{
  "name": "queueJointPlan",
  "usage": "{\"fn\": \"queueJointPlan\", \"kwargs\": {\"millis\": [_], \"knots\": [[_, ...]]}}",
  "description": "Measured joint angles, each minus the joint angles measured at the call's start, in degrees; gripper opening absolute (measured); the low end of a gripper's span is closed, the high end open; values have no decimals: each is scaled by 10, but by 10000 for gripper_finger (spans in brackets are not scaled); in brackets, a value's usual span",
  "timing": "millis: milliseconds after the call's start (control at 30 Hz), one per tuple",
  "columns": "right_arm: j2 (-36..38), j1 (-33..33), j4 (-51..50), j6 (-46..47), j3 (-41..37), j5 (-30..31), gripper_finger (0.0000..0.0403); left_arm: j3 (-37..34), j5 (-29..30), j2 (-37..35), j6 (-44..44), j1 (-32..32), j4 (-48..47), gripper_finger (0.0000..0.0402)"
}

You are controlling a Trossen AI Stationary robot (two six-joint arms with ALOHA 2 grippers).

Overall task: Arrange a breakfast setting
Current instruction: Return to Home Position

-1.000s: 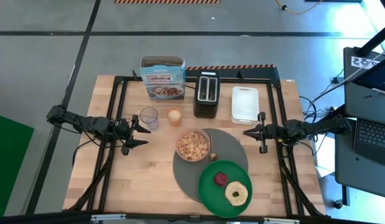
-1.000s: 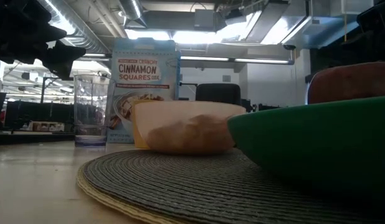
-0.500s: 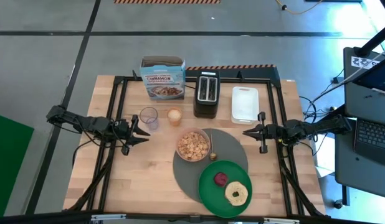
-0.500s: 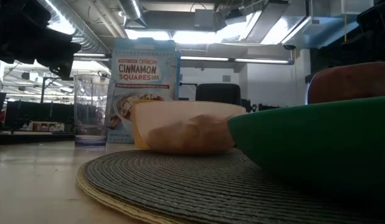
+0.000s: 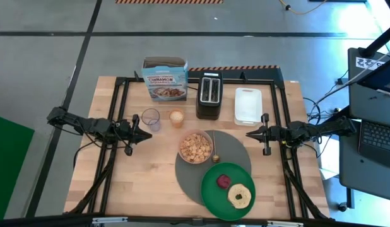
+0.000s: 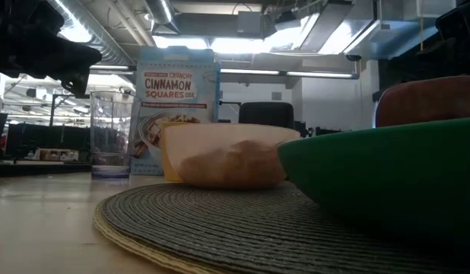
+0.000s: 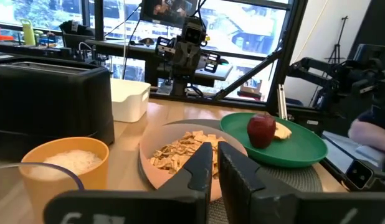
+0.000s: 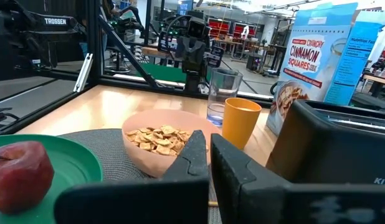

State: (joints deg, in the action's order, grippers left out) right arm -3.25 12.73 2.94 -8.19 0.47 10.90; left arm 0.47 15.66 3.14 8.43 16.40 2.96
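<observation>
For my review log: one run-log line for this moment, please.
left gripper shut, near glass | right gripper shut, right side | bowl, spoon on placemat | apple, bagel on plate

Left arm (image 5: 88, 124) and right arm (image 5: 313, 129): matte black, slim jointed segments. Each ends in two dark, tapered fingers (image 7: 202, 167).

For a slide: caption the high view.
Bowl, spoon on placemat; apple, bagel on green plate at its edge; left arm, right arm wait aside.
</observation>
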Motion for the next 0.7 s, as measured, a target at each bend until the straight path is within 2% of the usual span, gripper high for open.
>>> {"fn": "queueJointPlan", "kwargs": {"millis": [233,700], "knots": [[0,0,0,0,0,0,1,0,-1,0,0,0,0,33],[0,0,0,0,0,0,1,0,-1,0,0,0,0,28]]}}
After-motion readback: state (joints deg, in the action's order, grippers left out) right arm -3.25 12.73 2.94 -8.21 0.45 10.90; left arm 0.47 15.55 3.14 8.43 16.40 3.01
